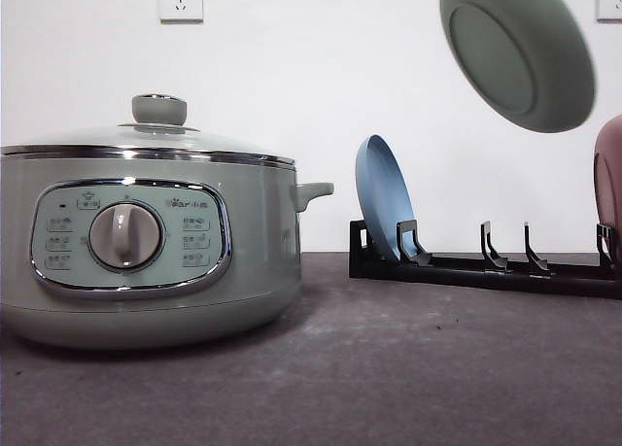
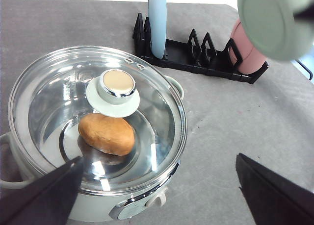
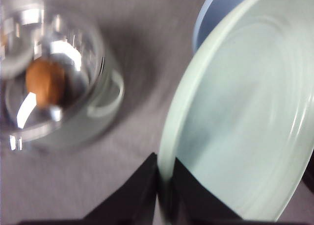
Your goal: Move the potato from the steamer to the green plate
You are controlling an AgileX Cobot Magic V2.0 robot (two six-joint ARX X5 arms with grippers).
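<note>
Front view showed the steamer (image 1: 146,242) at the left of the grey tabletop (image 1: 389,368), glass lid (image 1: 146,140) on, with the green plate (image 1: 517,50) tilted in the air at upper right, above the black rack (image 1: 486,266) holding a blue plate (image 1: 384,208). Through the lid, the potato (image 2: 106,133) lay inside the pot. The right claw (image 3: 164,186) was clamped on the green plate's rim. The left claw (image 2: 157,186) stood wide open above the steamer, holding nothing.

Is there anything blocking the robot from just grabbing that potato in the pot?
Yes. The glass lid sits closed on the steamer, covering the potato. The left gripper hangs open above it.
</note>
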